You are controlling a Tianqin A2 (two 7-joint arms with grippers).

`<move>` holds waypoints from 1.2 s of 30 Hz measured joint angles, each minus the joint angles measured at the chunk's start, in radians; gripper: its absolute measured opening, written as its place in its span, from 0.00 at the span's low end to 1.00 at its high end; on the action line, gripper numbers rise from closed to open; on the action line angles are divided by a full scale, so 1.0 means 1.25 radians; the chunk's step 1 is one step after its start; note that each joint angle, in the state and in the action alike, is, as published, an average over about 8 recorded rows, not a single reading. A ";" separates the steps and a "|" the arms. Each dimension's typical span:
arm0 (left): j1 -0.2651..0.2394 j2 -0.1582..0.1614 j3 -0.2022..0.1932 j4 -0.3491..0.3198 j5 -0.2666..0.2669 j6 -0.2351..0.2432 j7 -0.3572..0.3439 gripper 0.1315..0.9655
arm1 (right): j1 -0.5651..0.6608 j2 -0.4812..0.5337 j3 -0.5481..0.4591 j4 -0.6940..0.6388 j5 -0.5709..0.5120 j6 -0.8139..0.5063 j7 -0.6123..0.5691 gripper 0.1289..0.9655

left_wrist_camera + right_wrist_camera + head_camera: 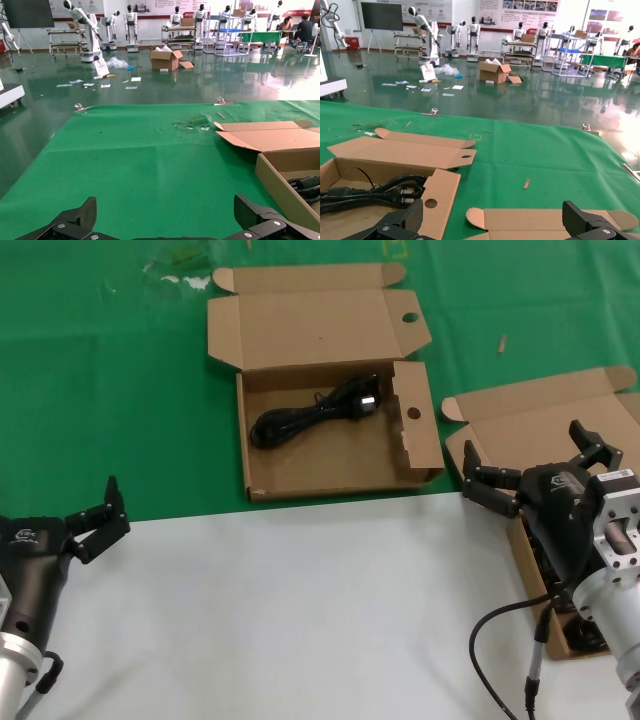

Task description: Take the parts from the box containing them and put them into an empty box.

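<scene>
Left gripper (98,515): positioned at the left edge of the head view, over the near white table surface (300,610) just below the border with the green mat (110,390). Its fingers are spread apart and hold nothing. In the left wrist view the two fingertips (75,217) appear widely separated above the mat.

Centre: the round-holed cardboard box (330,480) lies on the green mat with its lid folded back away from the robot. Round finger holes are visible in the lid flap and in the right side flap. One coiled black power cable (315,415) with its plug lies inside, in the far half of the tray, running roughly left to right. The same cable (375,192) and the holed flap appear in the right wrist view.

Right: the plain-flapped cardboard box (540,425) sits at the right side, straddling the mat and the white surface, lid open. Dark cable bundles (585,635) show inside it near the front, largely hidden by the arm; their number cannot be determined.

Right gripper (535,465): held above the plain-flapped box, over its lid and rear area. Fingers are released, spread wide, empty. The right wrist view shows both fingertips (395,225) well apart.
</scene>
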 joint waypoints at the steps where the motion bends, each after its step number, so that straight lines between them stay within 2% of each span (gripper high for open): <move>1: 0.000 0.000 0.000 0.000 0.000 0.000 0.000 1.00 | 0.000 0.000 0.000 0.000 0.000 0.000 0.000 1.00; 36: 0.000 0.000 0.000 0.000 0.000 0.000 0.000 1.00 | 0.000 0.000 0.000 0.000 0.000 0.000 0.000 1.00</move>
